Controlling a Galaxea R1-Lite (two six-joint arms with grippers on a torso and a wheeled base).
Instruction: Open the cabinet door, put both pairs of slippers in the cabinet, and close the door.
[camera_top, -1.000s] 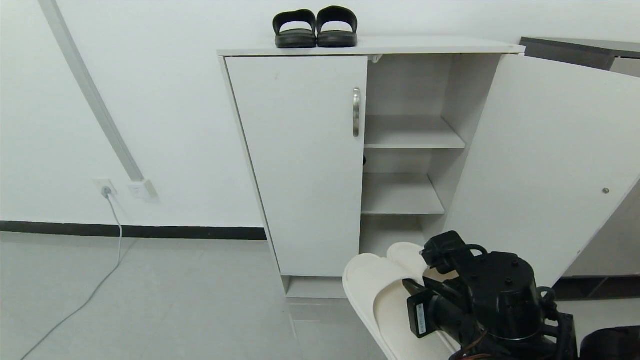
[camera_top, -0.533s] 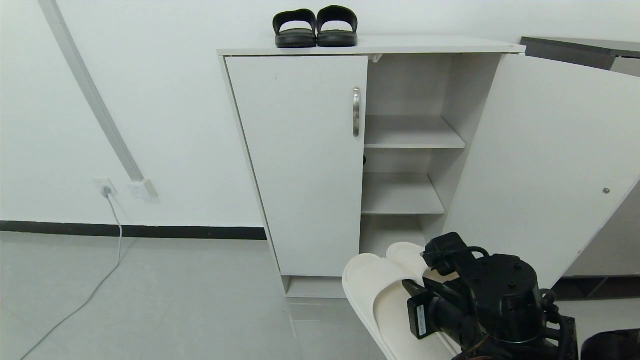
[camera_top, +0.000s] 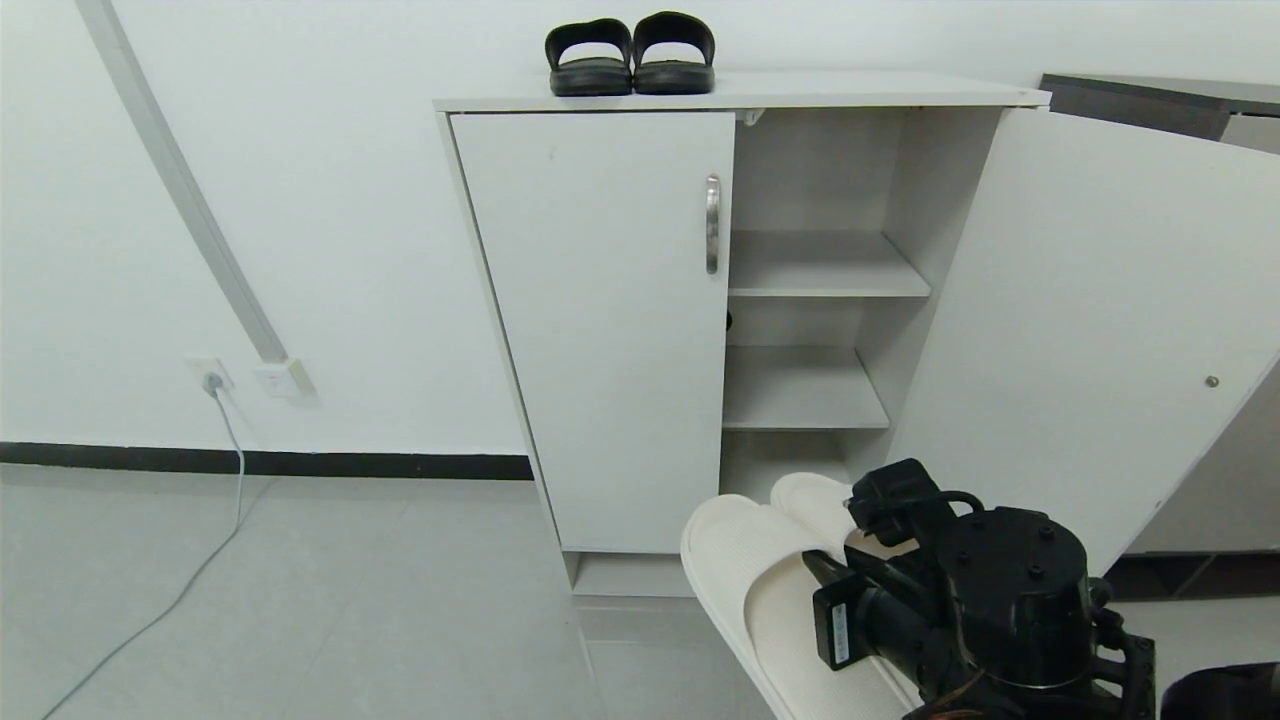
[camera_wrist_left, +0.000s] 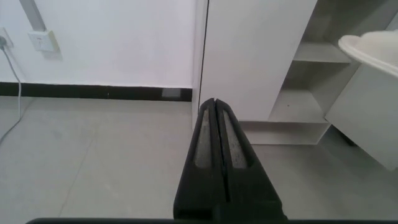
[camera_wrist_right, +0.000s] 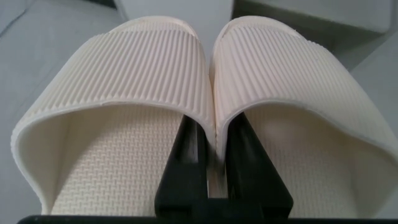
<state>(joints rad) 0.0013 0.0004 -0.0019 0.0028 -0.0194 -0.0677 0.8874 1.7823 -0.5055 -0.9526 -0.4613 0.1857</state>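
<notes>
On top of the cabinet (camera_top: 850, 92) the black pair of slippers (camera_top: 630, 55) sits side by side near the left end. Below it the right door (camera_top: 1080, 320) stands swung wide and the left door (camera_top: 600, 330) is closed; two shelves (camera_top: 820, 265) show in the open half. Low in front of that opening, outside it and just before the lowest compartment (camera_top: 775, 465), the right gripper (camera_wrist_right: 214, 127) holds the white pair of slippers (camera_top: 745, 560) together, pinching their two inner strap edges, toes toward the cabinet. The left gripper (camera_wrist_left: 215, 118) hangs over the grey floor (camera_wrist_left: 93, 174) before the cabinet, fingers pressed together.
</notes>
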